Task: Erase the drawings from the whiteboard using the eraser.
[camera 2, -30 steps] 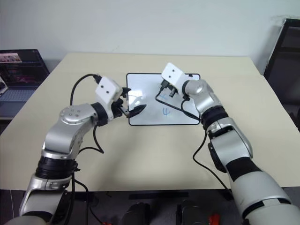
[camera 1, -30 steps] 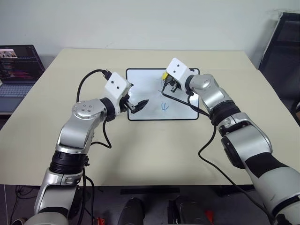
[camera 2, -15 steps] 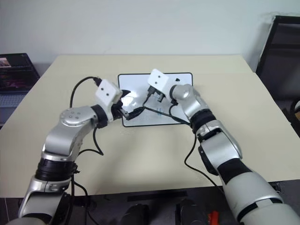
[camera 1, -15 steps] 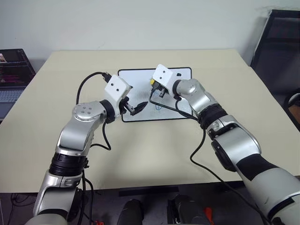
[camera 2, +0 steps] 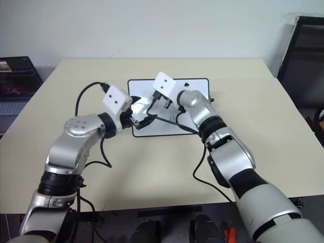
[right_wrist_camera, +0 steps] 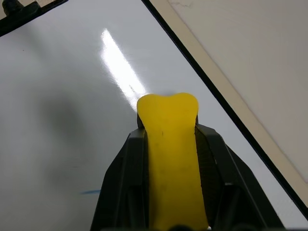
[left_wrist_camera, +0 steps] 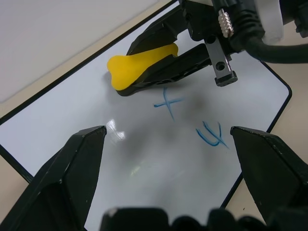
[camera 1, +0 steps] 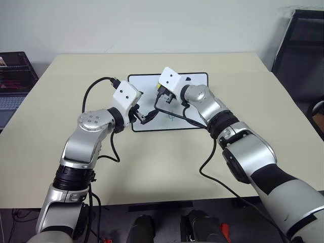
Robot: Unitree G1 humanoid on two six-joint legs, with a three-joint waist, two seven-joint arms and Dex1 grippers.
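The whiteboard (camera 1: pixel 143 85) lies flat on the beige table, mid-way back. The left wrist view shows two of the drawings on it in blue: an "x" (left_wrist_camera: pixel 169 103) and a "4"-like figure (left_wrist_camera: pixel 211 135). My right gripper (right_wrist_camera: pixel 168 132) is shut on the yellow eraser (left_wrist_camera: pixel 139 67), which it holds low over the board's far left-centre, just beyond the "x". The eraser (camera 1: pixel 159 87) also peeks out under the right wrist's white camera box. My left gripper (left_wrist_camera: pixel 168 130) stands open over the board's near left part, with nothing between its fingers.
A laptop (camera 1: pixel 12 76) sits off the table's left side. A black chair (camera 1: pixel 304 45) stands at the right. A black cable hangs from the right wrist over the board. Bare tabletop (camera 1: pixel 243 167) lies in front of the board and to both sides.
The camera has turned a little. My right gripper has carried the eraser leftward across the board. The left gripper has kept its place.
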